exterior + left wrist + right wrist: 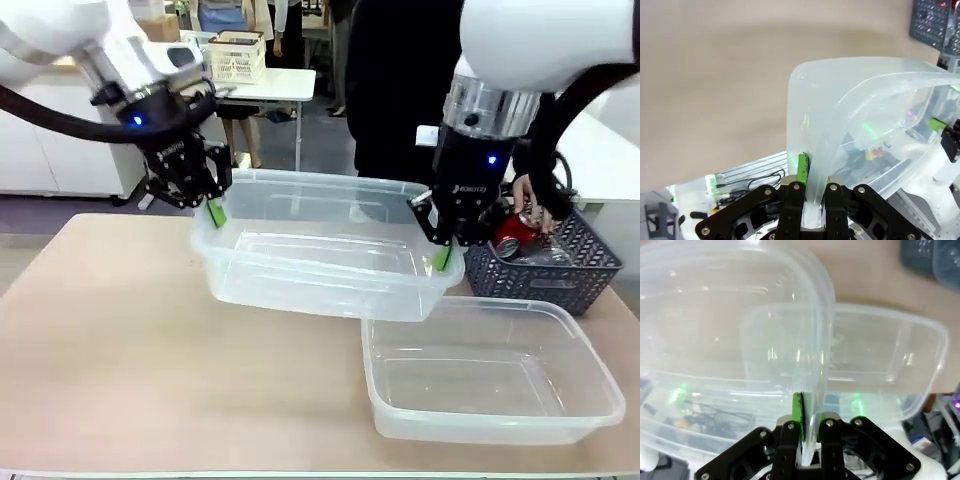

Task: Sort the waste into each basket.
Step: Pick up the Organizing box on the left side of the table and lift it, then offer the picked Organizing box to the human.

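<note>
Clear tub point(300, 290) hangs over the middle of the bench point(120, 340), seemingly off its surface. Its long axis runs from left tool point(213, 210) to right tool point(442, 255), each clamped on an end rim. Its right end overlaps the far rim of the second tub point(480, 425), which sits at the near right corner. Beyond, by the right edge, a person's hand point(528, 195) is at the dark basket point(540, 280) holding red cans point(510, 232).

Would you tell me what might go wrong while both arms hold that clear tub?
1. The left gripper and right gripper pinch the raised tub only by its thin, flexing rim; it may slip free.
2. Its corner hangs over the other tub and may knock it.
3. The right gripper is close to a person's hand at the dark basket.
</note>
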Robot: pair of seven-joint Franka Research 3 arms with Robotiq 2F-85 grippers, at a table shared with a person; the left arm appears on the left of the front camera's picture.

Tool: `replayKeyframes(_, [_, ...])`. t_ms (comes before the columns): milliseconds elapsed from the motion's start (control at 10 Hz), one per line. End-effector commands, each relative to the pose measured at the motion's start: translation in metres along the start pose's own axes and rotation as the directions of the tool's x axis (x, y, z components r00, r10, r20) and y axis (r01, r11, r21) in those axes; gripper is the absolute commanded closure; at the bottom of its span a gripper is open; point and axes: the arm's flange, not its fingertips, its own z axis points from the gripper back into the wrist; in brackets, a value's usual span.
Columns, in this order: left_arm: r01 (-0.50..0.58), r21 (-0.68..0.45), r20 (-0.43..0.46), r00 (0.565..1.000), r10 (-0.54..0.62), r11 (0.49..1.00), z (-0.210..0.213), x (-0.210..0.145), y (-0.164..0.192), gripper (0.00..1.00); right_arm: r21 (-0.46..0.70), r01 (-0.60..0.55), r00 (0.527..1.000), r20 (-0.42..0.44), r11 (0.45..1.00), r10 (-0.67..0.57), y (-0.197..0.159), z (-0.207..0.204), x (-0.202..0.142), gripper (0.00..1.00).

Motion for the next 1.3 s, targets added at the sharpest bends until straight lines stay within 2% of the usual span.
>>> replayKeyframes(0, [-0.011, 0.039, 0.036, 0.999, 0.010, 0.999, 0.021, 0.001, -0.004, 0.95, 0.072, 0.007, 1.000, -0.029, 0.997, -0.005, -0.016, -0.019, -0.004, 0.95])
replayKeyframes(300, [-0.003, 0.061, 0.026, 1.000, 0.001, 0.998, 0.004, -0.012, 0.002, 0.95, 0.126, 0.145, 0.989, 0.001, 0.981, -0.146, -0.020, -0.023, 0.008, 0.95])
replayKeyframes(600, [-0.005, 0.064, 0.014, 1.000, 0.004, 0.998, -0.012, -0.032, 0.011, 0.95, 0.124, 0.117, 0.993, 0.015, 0.985, -0.119, -0.016, -0.010, 0.020, 0.95])
replayKeyframes(700, [-0.040, 0.056, 0.045, 0.998, 0.038, 0.998, -0.012, -0.029, 0.013, 0.95, 0.132, 0.117, 0.993, 0.007, 0.984, -0.119, -0.008, -0.007, 0.021, 0.95])
replayKeyframes(800, [0.002, 0.079, 0.003, 1.000, -0.002, 0.997, -0.013, -0.020, 0.006, 0.95, 0.128, 0.110, 0.994, 0.007, 0.986, -0.112, -0.015, -0.014, 0.012, 0.95])
replayKeyframes(1200, [0.002, 0.079, 0.003, 1.000, -0.002, 0.997, -0.013, -0.020, 0.006, 0.95, 0.128, 0.110, 0.994, 0.007, 0.986, -0.112, -0.015, -0.014, 0.012, 0.95])
